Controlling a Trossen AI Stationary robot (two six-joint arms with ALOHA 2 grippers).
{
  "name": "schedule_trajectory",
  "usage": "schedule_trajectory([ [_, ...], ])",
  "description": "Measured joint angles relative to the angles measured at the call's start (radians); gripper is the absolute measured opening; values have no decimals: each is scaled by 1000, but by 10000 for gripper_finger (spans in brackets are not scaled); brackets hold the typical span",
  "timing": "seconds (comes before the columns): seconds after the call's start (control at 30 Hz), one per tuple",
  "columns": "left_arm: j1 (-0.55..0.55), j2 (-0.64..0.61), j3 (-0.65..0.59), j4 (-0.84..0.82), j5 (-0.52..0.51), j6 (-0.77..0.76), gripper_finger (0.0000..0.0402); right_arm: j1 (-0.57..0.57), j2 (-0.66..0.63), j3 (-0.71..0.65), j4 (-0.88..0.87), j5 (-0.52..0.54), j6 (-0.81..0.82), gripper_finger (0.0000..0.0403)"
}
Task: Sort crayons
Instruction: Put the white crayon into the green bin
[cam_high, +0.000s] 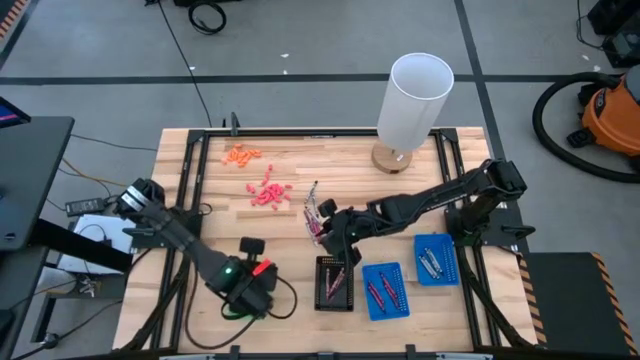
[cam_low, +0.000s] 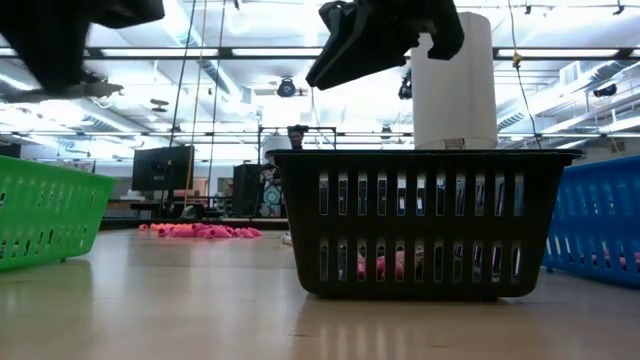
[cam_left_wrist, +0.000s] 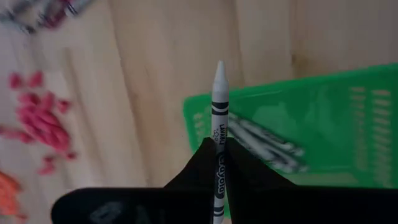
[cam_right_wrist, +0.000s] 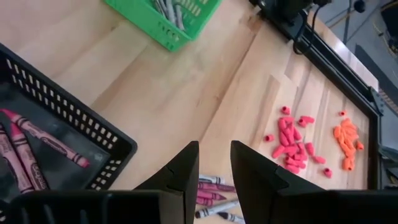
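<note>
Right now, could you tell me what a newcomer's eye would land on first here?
Probably the tall white cylinder at the table's far edge, then the pink bits scattered mid-table. The left gripper holds a white crayon above the green tray, while the right gripper hangs open over loose crayons beside the black tray.

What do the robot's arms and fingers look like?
Both arms are black with chunky joints. The left arm has a green light, a red part and a looping black cable near its wrist. The right gripper has two flat, dark, pointed fingers.
</note>
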Motion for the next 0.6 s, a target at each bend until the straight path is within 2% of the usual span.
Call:
schedule_trajectory([
  [0.13,-31,0,0,5,16,-134,12,-5,0,0,-1,-47,-11,101],
  [0.27,-63,0,0,6,17,-285,12,-6,0,0,-1,-50,-19,101],
  [0.43,-84,-1,-7,8,15,-536,14,-7,0,0,-1,-50,-20,101],
  [0.6,-99,-1,-93,48,17,-819,18,-6,0,0,-2,-51,-19,101],
])
